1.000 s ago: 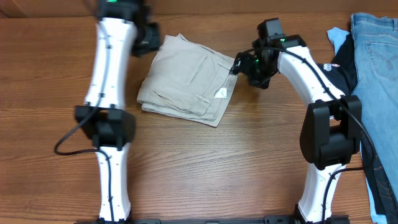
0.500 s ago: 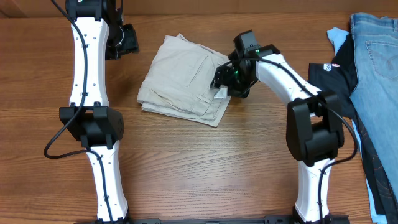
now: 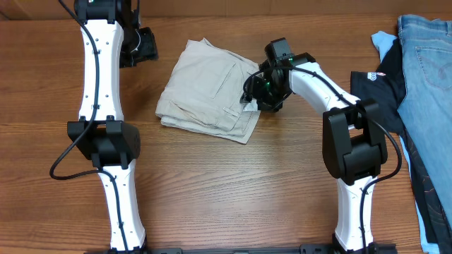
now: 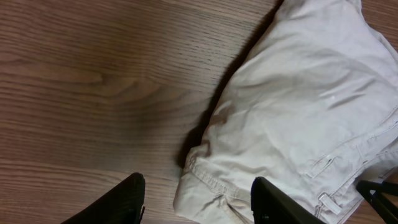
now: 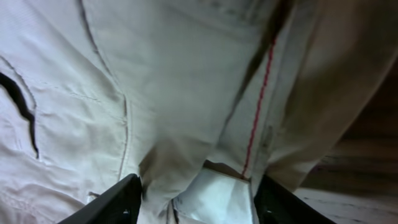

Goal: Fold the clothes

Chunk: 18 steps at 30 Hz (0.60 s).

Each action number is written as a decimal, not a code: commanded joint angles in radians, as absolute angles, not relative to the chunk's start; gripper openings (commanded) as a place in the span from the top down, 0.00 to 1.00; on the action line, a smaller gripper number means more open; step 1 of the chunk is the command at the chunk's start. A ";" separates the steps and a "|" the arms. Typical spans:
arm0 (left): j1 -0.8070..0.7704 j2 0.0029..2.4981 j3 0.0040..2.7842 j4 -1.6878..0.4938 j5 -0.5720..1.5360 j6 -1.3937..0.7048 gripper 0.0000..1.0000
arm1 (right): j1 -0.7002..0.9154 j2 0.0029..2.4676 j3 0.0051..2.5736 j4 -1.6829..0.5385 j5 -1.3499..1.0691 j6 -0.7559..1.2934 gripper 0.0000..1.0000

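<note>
Clothes (image 3: 205,88): edge partly under R end effector (image 3: 254,96)

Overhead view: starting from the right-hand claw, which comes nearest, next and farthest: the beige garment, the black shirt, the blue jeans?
1. The beige garment: the right gripper sits at its right edge, over the corner with the white label.
2. The black shirt: well off to the gripper's right, past the arm.
3. The blue jeans: farther right again, at the picture's edge.
</note>
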State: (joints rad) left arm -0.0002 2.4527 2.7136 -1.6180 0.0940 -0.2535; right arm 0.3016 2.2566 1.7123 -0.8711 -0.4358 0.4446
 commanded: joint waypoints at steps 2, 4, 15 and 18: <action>-0.003 2.466 2.729 -1.610 0.094 -0.231 0.42 | 0.307 2.271 1.712 -0.857 -0.465 0.453 0.41; -0.003 2.466 2.729 -1.611 0.094 -0.231 0.41 | 0.308 2.271 1.712 -0.852 -0.465 0.464 0.42; -0.003 2.466 2.729 -1.617 0.094 -0.231 0.41 | 0.316 2.273 1.712 -0.839 -0.416 0.472 0.78; -0.003 2.466 2.729 -1.621 0.094 -0.231 0.41 | 0.317 2.272 1.715 -0.834 -0.416 0.476 0.96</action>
